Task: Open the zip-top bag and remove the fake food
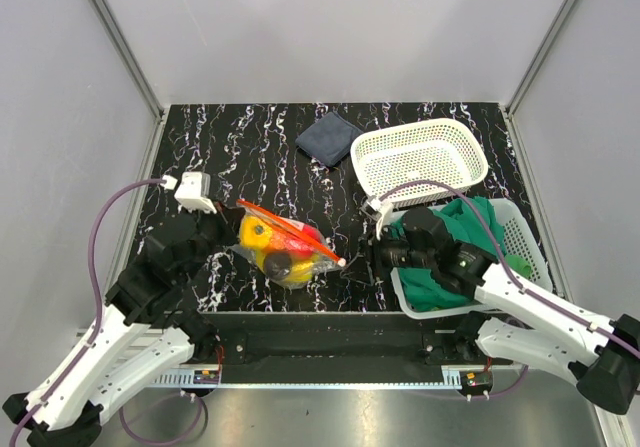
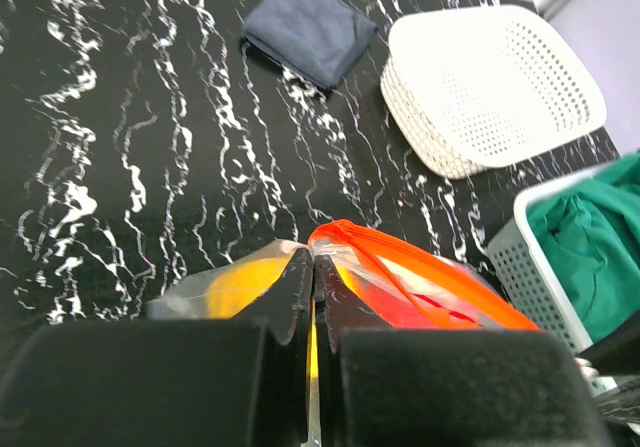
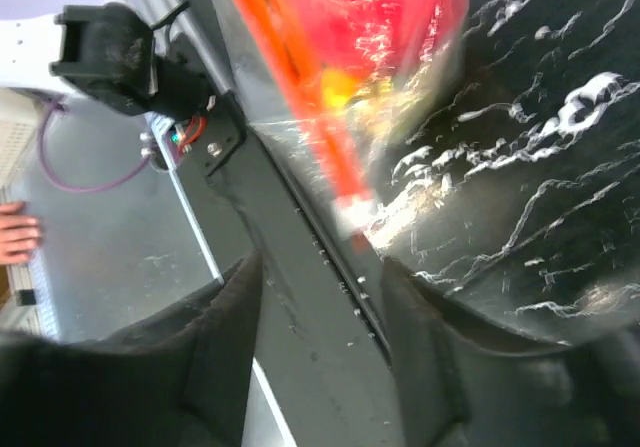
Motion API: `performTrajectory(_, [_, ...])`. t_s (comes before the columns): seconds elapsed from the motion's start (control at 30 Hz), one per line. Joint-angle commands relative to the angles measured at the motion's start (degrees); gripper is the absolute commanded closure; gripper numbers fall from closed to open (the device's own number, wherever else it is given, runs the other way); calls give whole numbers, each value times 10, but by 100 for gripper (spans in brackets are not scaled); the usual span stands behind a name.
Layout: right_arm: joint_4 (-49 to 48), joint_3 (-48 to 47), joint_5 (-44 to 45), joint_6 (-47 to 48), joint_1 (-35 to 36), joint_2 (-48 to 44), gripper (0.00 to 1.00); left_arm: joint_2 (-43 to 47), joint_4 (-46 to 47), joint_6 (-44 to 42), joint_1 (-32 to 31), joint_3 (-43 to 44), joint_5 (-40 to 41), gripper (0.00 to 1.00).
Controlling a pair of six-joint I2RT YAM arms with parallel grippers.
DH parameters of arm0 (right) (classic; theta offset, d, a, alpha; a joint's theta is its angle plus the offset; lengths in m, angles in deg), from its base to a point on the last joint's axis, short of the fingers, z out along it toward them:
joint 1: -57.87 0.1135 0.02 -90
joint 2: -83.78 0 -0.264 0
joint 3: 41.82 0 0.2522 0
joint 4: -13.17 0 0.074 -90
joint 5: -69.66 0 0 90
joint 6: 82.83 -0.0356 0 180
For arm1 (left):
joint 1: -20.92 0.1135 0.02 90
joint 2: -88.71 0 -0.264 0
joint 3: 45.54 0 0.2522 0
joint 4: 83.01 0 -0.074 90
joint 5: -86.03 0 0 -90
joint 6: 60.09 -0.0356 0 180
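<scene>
Judging by its slack, wrinkled film, the clear crinkly plastic zip-top bag with its orange-red zip strip should handle light, floppy and slippery, and the glossy plastic fake food inside, in yellow, red and dark pieces, gives it a lumpy, shifting weight. The black left gripper has its fingers pressed together on the film at the bag's edge, the strip just beyond its tips. The black right gripper stands spread, the strip's end just ahead, apart from both fingers. The stiffer strip looks the surest hold; thin film may slip
</scene>
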Motion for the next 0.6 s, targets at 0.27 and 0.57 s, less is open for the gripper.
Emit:
performTrajectory(0.27, [42, -278, 24, 146, -1, 192, 27, 14, 30, -5, 7, 12, -13, 100])
performTrajectory(0.57, [-45, -338, -1, 214, -2, 326, 30, 12, 31, -7, 7, 19, -35, 100])
